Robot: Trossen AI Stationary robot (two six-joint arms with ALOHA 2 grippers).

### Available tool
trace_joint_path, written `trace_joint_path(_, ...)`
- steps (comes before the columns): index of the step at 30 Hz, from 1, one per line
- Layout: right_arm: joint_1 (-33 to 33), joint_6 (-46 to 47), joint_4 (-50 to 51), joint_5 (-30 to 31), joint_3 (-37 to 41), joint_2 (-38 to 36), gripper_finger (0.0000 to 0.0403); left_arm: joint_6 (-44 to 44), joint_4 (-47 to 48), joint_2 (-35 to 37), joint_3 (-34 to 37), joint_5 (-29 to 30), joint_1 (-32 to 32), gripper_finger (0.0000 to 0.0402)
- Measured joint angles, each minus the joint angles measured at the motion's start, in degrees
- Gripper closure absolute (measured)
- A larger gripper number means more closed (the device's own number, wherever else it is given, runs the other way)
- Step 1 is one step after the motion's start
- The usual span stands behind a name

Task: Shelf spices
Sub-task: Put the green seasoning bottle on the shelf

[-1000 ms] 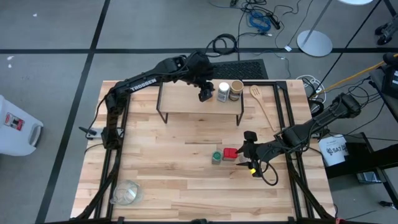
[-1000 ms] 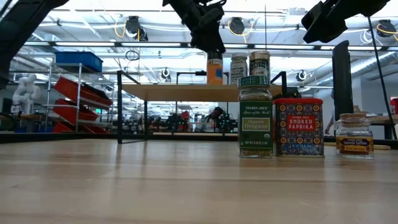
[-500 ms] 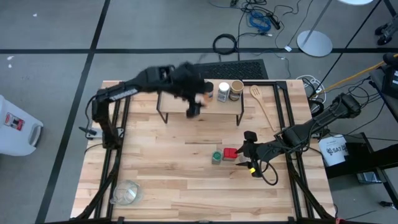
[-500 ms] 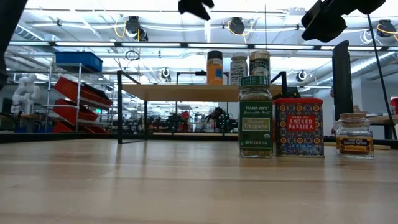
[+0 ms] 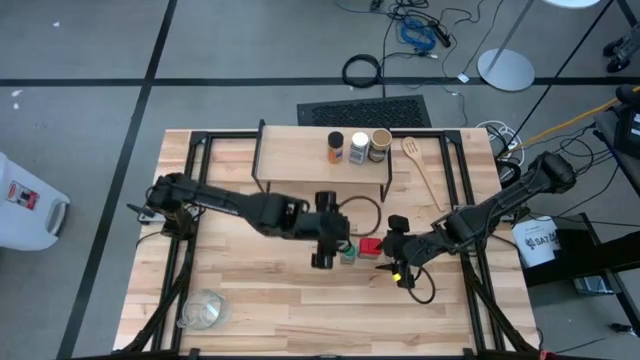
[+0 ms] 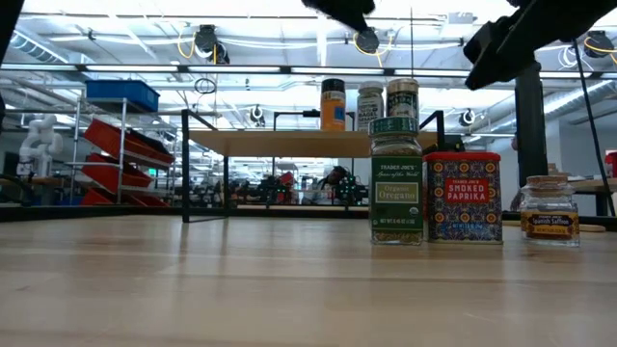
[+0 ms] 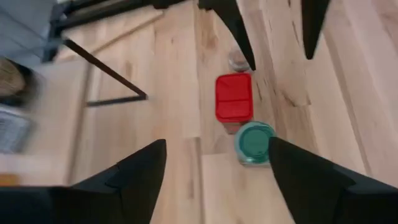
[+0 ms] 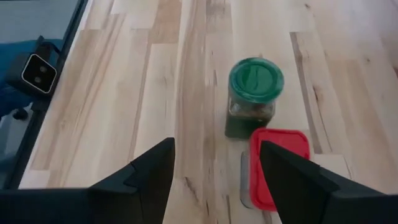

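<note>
On the shelf, which stands at the far edge of the surface, 3 spice jars sit in a row near its right end: an orange-filled jar with a black lid, a white-lidded jar and a tan-lidded jar, close together.

Near the middle of the surface stand the green-lidded oregano jar, holding greenish dried herb, and the red paprika tin, just beside each other. A small saffron jar stands a little apart from the tin.

The left gripper hovers above the green-lidded jar, jaws spread wide with nothing between them. The right gripper hangs just right of the tin, jaws also parted and holding nothing.

A clear glass bowl sits near the front left corner. A wooden spoon lies right of the shelf.
</note>
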State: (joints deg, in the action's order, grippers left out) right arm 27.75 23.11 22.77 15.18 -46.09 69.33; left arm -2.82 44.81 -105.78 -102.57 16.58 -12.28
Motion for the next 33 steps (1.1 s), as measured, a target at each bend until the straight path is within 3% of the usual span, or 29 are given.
trace_joint_path(9,-3.2,-2.7,-9.2,0.1,0.0,7.0,0.0179,6.6,-9.9,-0.4,11.6,0.6,-1.0,0.0049)
trace_joint_path(17,-6.6,-4.7,-13.8,1.5,0.0,14.4,0.0172,9.6,-12.8,-0.5,15.3,0.2,-2.6,0.0047)
trace_joint_path(26,-8.3,-7.5,-21.4,1.4,0.0,18.4,0.0104,10.0,-12.4,-0.4,15.8,1.8,-4.2,0.0047)
trace_joint_path(33,-8.7,-10.3,-25.1,0.9,0.0,22.1,0.0113,10.0,-12.3,-0.4,15.8,3.2,-4.8,0.0047)
